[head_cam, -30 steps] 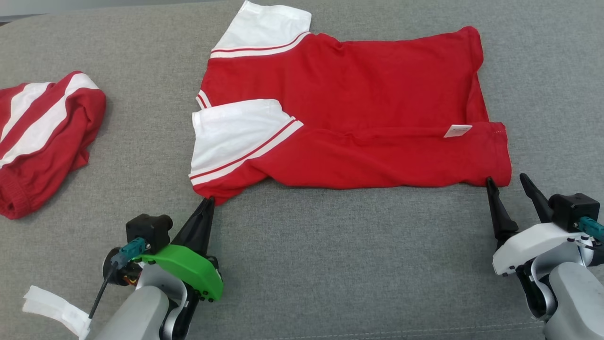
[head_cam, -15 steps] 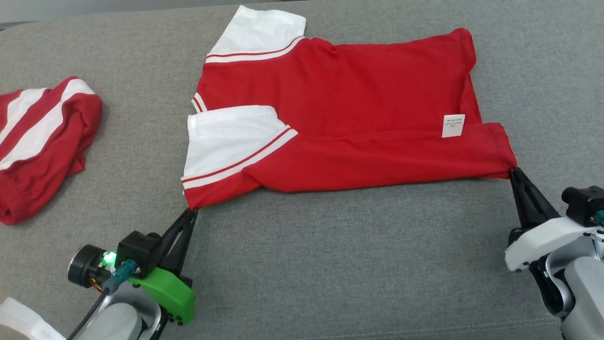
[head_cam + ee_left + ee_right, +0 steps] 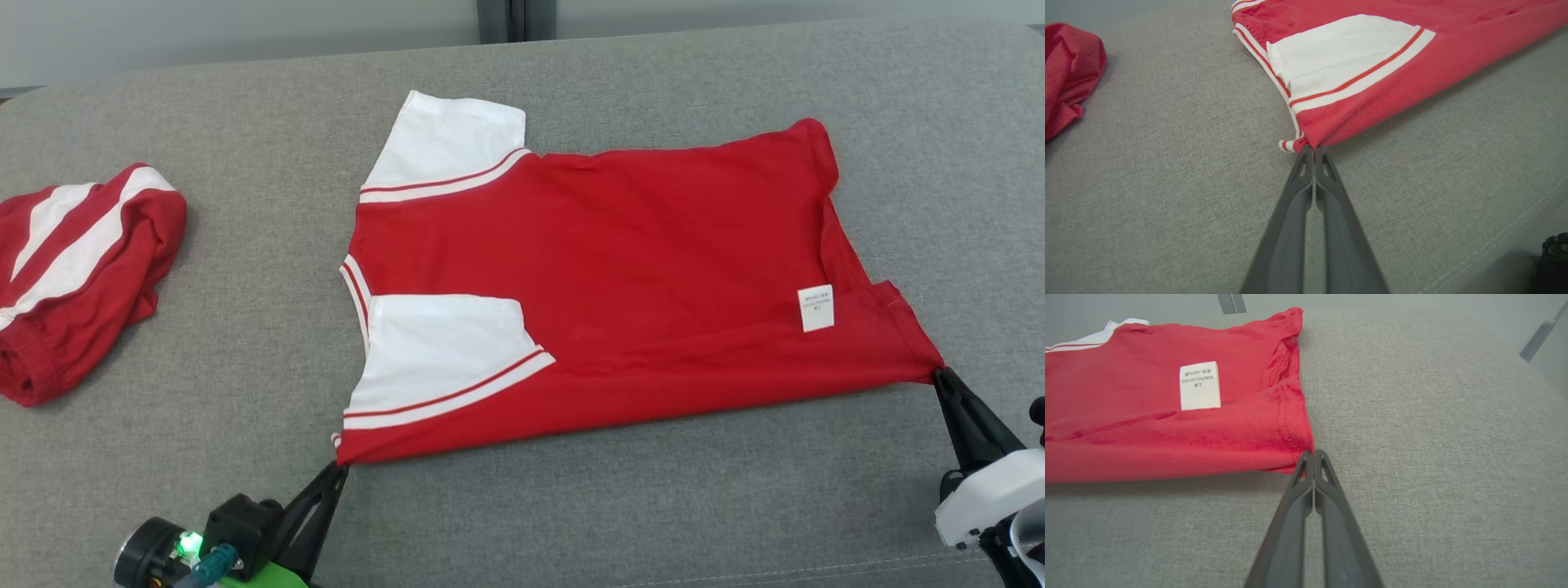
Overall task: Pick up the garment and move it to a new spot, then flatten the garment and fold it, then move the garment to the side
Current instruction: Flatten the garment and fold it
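The garment [image 3: 620, 269] is a red shirt with white sleeves, spread on the grey cushion with one sleeve folded over its front and a white label near its hem. My left gripper [image 3: 339, 467] is shut on the near shoulder corner, seen in the left wrist view with the garment [image 3: 1372, 77] pinched at the left gripper [image 3: 1313, 148]. My right gripper [image 3: 940, 374] is shut on the near hem corner; the right wrist view has the garment [image 3: 1147, 433] caught at the right gripper [image 3: 1313, 452]. The near edge is pulled taut and slightly raised between them.
A second red and white garment [image 3: 73, 269] lies crumpled at the far left, also seen as a red heap [image 3: 1069, 73]. The grey cushion [image 3: 612, 506] has a seam along its front edge. Pale wall and a dark post [image 3: 508, 18] stand behind.
My right gripper closed on the hem corner. Both grippers drew the near edge toward me, stretching the shirt flatter. The head camera tilted, shifting the whole picture downward.
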Tool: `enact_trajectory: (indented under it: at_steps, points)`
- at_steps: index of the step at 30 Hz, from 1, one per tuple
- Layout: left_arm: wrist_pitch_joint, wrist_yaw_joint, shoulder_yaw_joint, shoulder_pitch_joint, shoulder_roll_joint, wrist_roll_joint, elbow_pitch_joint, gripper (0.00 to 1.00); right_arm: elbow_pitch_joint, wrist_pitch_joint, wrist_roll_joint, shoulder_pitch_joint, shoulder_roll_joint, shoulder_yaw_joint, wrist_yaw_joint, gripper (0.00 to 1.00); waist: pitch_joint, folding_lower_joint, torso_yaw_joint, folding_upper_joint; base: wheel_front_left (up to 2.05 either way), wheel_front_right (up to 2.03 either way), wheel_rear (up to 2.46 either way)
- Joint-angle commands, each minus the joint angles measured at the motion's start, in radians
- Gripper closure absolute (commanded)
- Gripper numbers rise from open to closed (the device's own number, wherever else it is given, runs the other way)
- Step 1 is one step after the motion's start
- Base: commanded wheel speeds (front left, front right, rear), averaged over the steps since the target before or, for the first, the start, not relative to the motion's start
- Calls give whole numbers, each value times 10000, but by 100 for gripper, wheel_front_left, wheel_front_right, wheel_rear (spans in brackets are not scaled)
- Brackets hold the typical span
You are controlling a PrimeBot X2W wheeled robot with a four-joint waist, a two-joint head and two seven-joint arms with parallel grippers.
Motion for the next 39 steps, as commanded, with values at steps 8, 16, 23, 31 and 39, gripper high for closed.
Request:
enact_trajectory:
  at_steps: [8,16,23,31,39]
  points:
    - [252,353,-349,809,-35,35,-300,100,-191,-27,371,1031,-153,113,-22,100,-125,0,26,0,0,0,0]
    - [268,618,-256,917,-61,-107,-264,100,-263,-27,516,1514,9,205,-22,100,-140,0,49,0,0,0,0]
    - [167,679,-143,1070,-289,-560,-52,95,-342,-27,343,1540,-89,263,-21,0,-259,0,-42,0,0,0,0]
    - [488,1153,273,1394,-339,-1197,-705,0,-1396,-27,-25,1732,78,-600,-21,0,-532,0,-155,0,0,0,0]
    - [945,1453,1764,789,29,-2533,-2770,0,-2633,-27,-1232,1336,1276,-1449,-19,0,-592,0,-244,0,0,0,0]
